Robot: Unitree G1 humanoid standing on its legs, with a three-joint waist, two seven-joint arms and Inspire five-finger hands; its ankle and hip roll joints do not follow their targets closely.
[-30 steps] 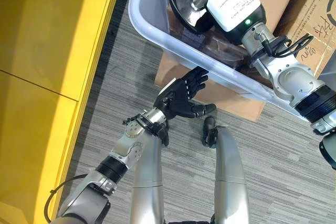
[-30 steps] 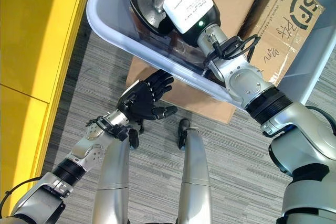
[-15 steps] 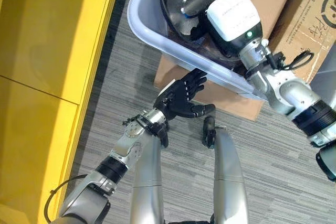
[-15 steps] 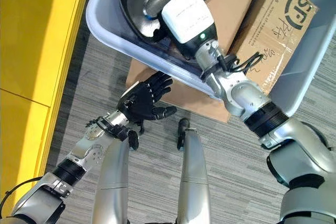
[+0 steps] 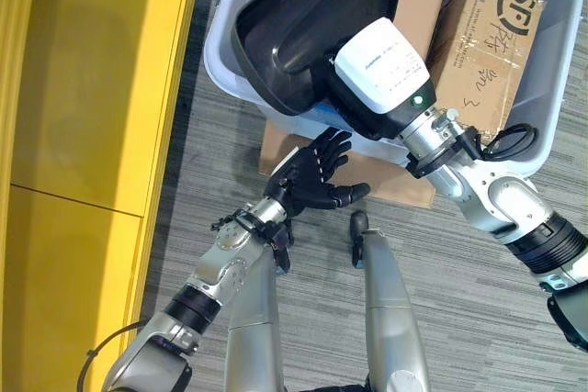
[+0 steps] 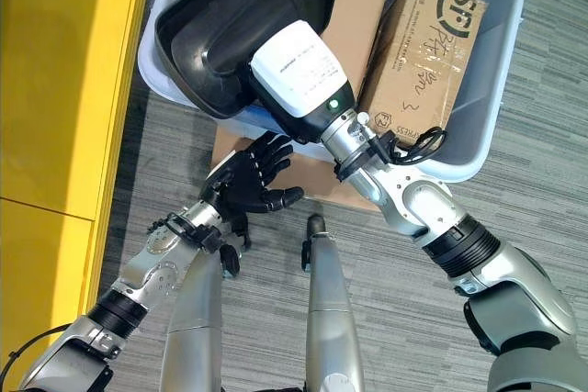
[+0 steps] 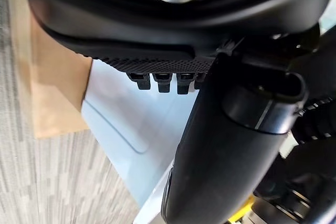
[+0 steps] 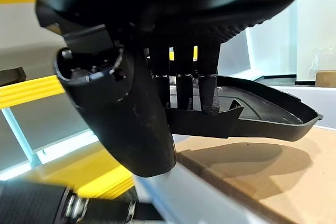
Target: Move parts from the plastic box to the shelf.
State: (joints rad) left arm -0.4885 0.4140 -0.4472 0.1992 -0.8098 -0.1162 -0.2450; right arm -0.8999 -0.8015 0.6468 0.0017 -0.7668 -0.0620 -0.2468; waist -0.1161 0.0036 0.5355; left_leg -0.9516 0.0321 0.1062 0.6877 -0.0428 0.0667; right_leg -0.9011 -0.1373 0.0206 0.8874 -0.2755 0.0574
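The right robot hand (image 8: 136, 98) has its fingers curled over the rim of a black part (image 5: 303, 25), holding it tilted above the plastic box (image 5: 542, 126). The left robot hand (image 5: 308, 176) hangs with fingers spread and empty, just below the box. The part should clear the box wall before it swings toward the yellow shelf (image 5: 83, 135); supporting it underneath would steady it.

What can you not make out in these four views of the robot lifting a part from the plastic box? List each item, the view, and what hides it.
- Right robot hand: in the eye views the wrist's white housing covers it.
- Black part: its near end is hidden by the hand in the right wrist view.
- Plastic box floor: cardboard boxes and the part cover it.
- Left robot hand: the left wrist view is too close to show its spread.
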